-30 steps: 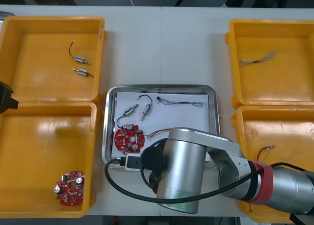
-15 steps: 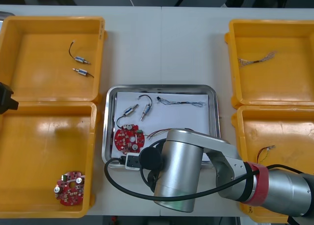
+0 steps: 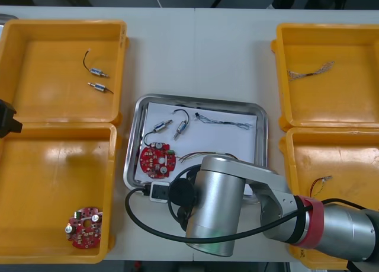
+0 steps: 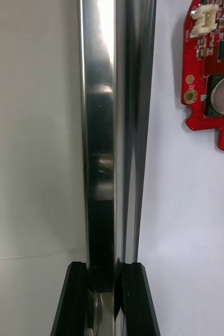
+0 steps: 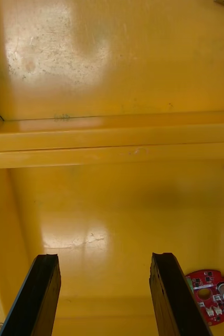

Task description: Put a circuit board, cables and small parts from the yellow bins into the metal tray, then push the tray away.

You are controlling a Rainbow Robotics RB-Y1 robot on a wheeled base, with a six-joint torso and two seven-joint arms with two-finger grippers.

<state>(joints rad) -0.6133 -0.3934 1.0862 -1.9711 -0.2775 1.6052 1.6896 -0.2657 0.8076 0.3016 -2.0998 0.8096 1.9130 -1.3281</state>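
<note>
Right gripper (image 4: 107, 302) fingers pinch the near rim of the metal tray (image 3: 201, 99), centre of the counter (image 3: 201, 47), loaded: circuit board (image 3: 157, 160), cables (image 3: 225, 122), small metal parts (image 3: 160, 127). I'd push straight and slow, rim level, to avoid skew. Left gripper (image 5: 104, 294) idle, fingers spread, over near-left yellow bin (image 3: 53, 177).

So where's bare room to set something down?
Table strip beyond the metal tray, between the far yellow bins; most of the near left bin, under the open left claw. Crowded: the tray's left half and near rim, where the right claw grips.
</note>
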